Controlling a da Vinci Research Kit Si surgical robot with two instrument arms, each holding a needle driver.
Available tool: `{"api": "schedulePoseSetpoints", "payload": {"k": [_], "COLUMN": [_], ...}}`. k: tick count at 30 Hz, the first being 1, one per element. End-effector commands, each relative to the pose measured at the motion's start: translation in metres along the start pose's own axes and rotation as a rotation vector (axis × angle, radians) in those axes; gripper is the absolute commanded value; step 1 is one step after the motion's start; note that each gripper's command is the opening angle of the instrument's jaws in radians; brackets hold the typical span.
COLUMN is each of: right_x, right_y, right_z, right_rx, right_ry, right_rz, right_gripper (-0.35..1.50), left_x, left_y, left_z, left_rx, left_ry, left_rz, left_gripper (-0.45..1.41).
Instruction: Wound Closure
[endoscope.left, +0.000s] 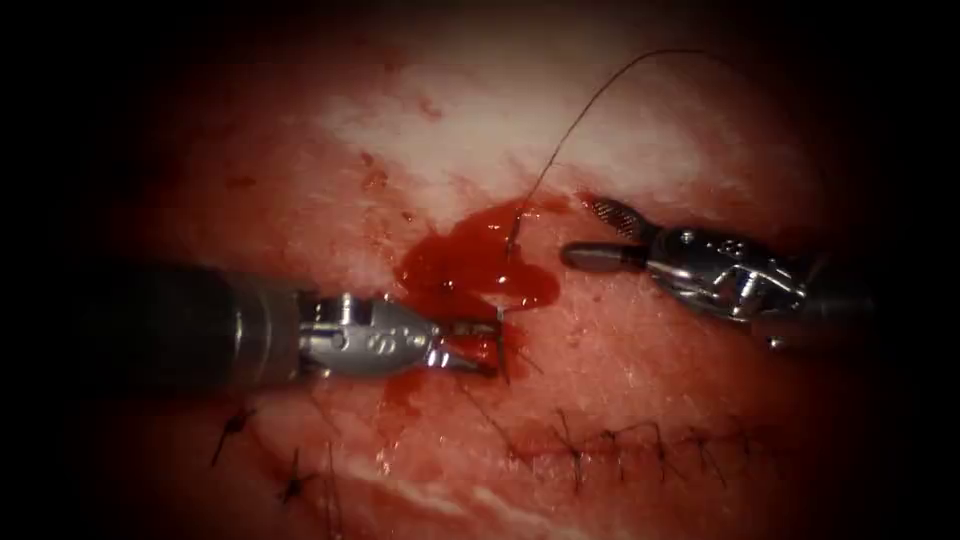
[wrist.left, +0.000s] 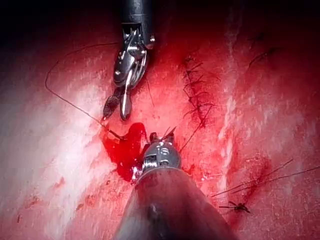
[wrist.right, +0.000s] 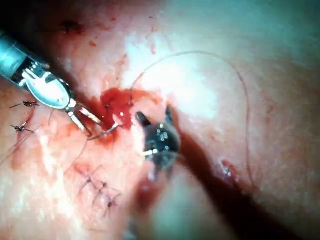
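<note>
**Needle stands at the pool of red fluid as 2 drivers work an open cut**

The left needle driver (endoscope.left: 478, 348) reaches in from the tissue's left edge, its jaws slightly parted around the curved needle (endoscope.left: 501, 345), which stands nearly upright at the lower rim of the red fluid (endoscope.left: 475, 268); whether its point sits in the tissue (endoscope.left: 640, 350) cannot be told. The right needle driver (endoscope.left: 592, 232) hovers just right of the fluid, jaws spread and holding nothing. Thread (endoscope.left: 590, 105) arcs from the fluid toward the tissue's far edge. A finished row of stitches (endoscope.left: 630, 445) lies near the tissue's near edge. Done well, this step calls for a firm hold square to the needle and slack thread kept clear of both tools.
</note>
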Motion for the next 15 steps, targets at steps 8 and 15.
{"api": "schedulePoseSetpoints", "payload": {"k": [8, 15], "right_x": [-0.0009, -0.0013], "right_y": [-0.0004, -0.0006], "right_z": [0.0008, 0.0012], "right_rx": [0.003, -0.001], "right_ry": [0.0, 0.003], "right_rz": [-0.003, -0.005], "right_gripper": [1.08, 1.08], "left_x": [-0.0009, -0.0009], "left_y": [0.0014, 0.001], "left_z": [0.0027, 0.0034], "left_rx": [-0.027, -0.023], "left_ry": [-0.042, -0.043], "left_rz": [0.08, 0.09], "left_gripper": [0.29, 0.34]}}
